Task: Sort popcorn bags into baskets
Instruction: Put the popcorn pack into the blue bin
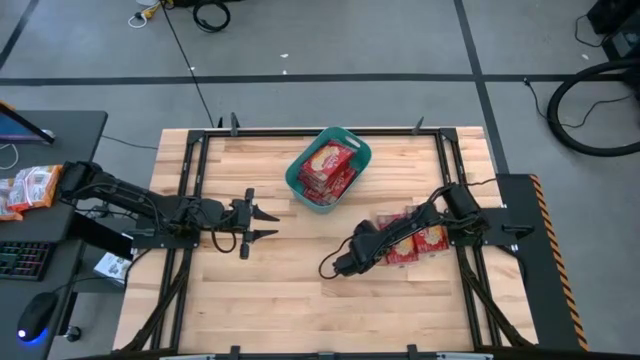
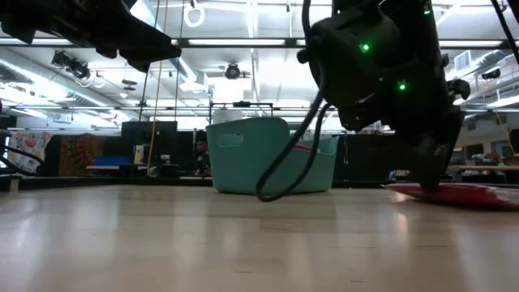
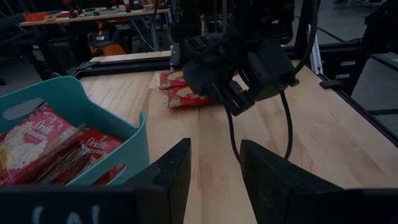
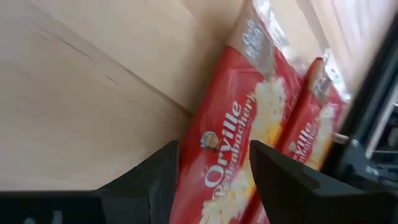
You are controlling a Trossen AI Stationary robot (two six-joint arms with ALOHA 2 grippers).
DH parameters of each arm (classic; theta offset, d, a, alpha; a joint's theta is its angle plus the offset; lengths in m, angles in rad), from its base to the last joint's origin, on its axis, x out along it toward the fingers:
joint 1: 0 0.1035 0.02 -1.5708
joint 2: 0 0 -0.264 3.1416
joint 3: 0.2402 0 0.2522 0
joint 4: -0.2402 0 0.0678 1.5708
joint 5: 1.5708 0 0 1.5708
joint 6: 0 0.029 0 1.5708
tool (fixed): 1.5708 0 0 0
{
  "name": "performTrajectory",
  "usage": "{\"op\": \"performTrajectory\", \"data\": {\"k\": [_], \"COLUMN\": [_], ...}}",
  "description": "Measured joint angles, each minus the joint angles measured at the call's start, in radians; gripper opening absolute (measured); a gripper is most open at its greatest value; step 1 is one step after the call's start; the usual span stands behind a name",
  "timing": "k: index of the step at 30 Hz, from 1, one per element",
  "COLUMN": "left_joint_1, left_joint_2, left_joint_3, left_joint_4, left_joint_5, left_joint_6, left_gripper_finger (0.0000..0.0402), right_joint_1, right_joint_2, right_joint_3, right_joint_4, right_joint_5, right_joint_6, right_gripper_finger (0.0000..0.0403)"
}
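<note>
Packets (image 1: 415, 240) of popcorn lie in a loose cluster on the bench (image 1: 300, 290), well to the right of the teal basket (image 1: 296, 177), which already holds several. Your right claw (image 4: 214, 163) hangs spread over one packet's end: lower, clamp, carry it basketward. Your left claw (image 1: 266, 224) waits spread, left of the basket.

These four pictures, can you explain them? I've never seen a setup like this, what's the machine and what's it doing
It is a robot with two dark arms at a wooden table, each ending in a two-finger gripper. One picture looks straight down, one looks level across the tabletop, and two come from cameras on the wrists. A teal basket near the far edge already holds some red popcorn bags. More bags lie loose on the right. The right gripper is down over one of them, fingers open, holding nothing yet. The left gripper waits open on the left.
</note>
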Motion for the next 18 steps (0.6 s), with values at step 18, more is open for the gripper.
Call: {"op": "performTrajectory", "data": {"k": [18], "left_joint_1": [0.0], "left_joint_2": [0.0], "left_joint_3": [0.0], "left_joint_4": [-0.008], "left_joint_5": [0.0], "left_joint_6": [0.0], "left_gripper_finger": [0.0142], "right_joint_1": [0.002], "right_joint_2": [-0.001], "right_joint_3": [-0.081], "right_joint_4": [0.058], "right_joint_5": [-0.095], "right_joint_6": [-0.041], "right_gripper_finger": [0.0046]}}
